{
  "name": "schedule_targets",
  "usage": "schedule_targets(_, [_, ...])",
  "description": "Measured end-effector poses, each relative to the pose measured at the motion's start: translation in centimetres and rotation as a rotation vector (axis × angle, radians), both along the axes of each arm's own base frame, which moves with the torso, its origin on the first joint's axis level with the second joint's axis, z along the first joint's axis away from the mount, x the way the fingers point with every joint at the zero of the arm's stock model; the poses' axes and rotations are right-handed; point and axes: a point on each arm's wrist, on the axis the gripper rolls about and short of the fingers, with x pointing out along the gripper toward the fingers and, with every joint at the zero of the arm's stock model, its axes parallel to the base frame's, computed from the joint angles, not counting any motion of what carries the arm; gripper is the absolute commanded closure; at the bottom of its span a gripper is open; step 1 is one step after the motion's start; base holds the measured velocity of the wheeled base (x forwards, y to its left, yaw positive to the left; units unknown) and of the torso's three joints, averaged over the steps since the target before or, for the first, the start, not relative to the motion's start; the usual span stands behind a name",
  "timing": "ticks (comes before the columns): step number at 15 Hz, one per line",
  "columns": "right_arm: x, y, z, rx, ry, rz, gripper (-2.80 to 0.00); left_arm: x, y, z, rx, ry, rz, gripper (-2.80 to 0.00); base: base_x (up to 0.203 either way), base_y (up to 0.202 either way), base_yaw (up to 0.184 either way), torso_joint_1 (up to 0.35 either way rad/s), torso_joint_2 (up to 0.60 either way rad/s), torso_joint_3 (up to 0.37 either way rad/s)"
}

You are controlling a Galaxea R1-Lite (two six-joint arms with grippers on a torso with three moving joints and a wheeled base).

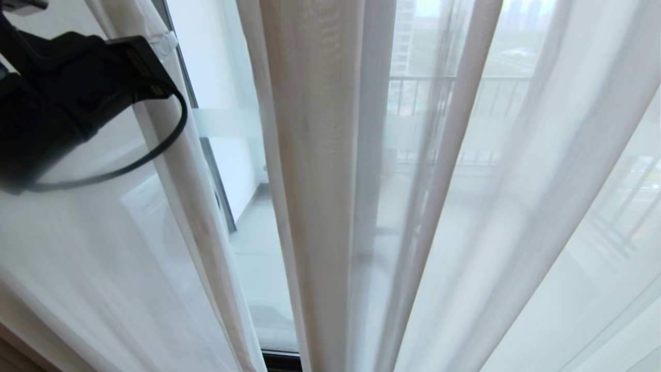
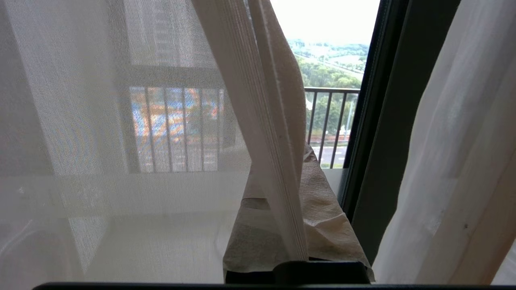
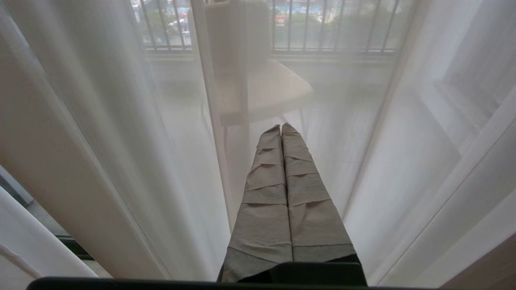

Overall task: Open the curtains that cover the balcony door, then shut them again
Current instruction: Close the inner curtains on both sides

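Between the paper-wrapped fingers of the left gripper the hemmed edge of a sheer panel is pinched; jaws closed down on the fabric, fold running straight up out of the grip. In the head view the left gripper is seen high on the left, against the leading edge of the left-hand sheer.

Right gripper: fingers pressed together, nothing held, tips just short of or touching the sheers; contact cannot be judged.

Curtains: only the white see-through layer is clearly seen, hanging in loose pleats across the balcony door. A narrow gap is parted left of centre; glass, black frame and the frosted band are exposed there.

Handling, as judged: fabric is light, soft, limp and probably slippery between wrapped pads. No stiffness, so pulling is expected to work and pushing is not. Best hold is the doubled hem at the leading edge, taken high, where drag on the track is transferred most directly. Snagging or tearing of the thin weave is the likely risk.

No brand, label or legible writing is made out; nothing readable on the frosted band.
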Motion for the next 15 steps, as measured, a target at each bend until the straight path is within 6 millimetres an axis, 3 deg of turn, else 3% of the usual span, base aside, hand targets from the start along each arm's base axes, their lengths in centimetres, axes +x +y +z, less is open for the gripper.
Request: schedule_targets(15, [0.0, 0.0, 0.0, 0.0, 0.0, 0.0, 0.0, -0.54, -0.18, 0.43, -0.003, -0.013, -0.011, 0.0, 0.0, -0.192, 0.0, 0.001, 0.0, 0.001])
